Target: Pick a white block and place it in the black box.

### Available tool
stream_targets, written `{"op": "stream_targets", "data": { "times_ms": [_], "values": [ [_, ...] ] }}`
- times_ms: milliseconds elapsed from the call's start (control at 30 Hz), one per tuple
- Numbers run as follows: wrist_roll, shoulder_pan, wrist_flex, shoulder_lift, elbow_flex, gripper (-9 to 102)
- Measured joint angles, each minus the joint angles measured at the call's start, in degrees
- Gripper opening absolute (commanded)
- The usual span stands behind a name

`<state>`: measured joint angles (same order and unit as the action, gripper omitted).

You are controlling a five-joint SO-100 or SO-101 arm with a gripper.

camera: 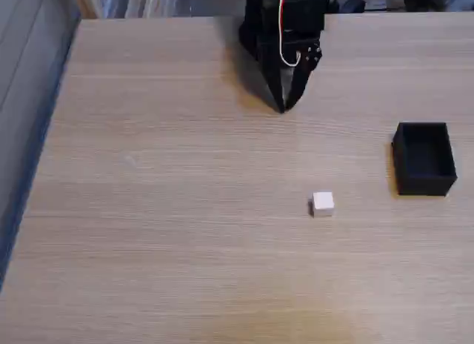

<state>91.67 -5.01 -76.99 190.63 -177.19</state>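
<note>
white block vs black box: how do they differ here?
Colour: the white block is white, the black box matte black. Size: the block is much smaller than the box. Form: the block is a solid cube, the box hollow with an open top. Both rest on the wooden table, apart from the gripper.

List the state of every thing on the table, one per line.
white block: resting on the table, free, not gripped.
black box: upright, open top, nothing visible inside.
gripper: fingertips together, shut, holding nothing, pointing down near the table's far side.
</note>
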Motion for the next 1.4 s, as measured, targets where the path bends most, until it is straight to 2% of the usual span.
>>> {"op": "stream_targets", "data": {
  "times_ms": [200,1400],
  "values": [
    [0.0,4.0,0.0,0.0,0.0,0],
    [0.0,4.9,0.0,0.0,0.0,0]
  ]
}}
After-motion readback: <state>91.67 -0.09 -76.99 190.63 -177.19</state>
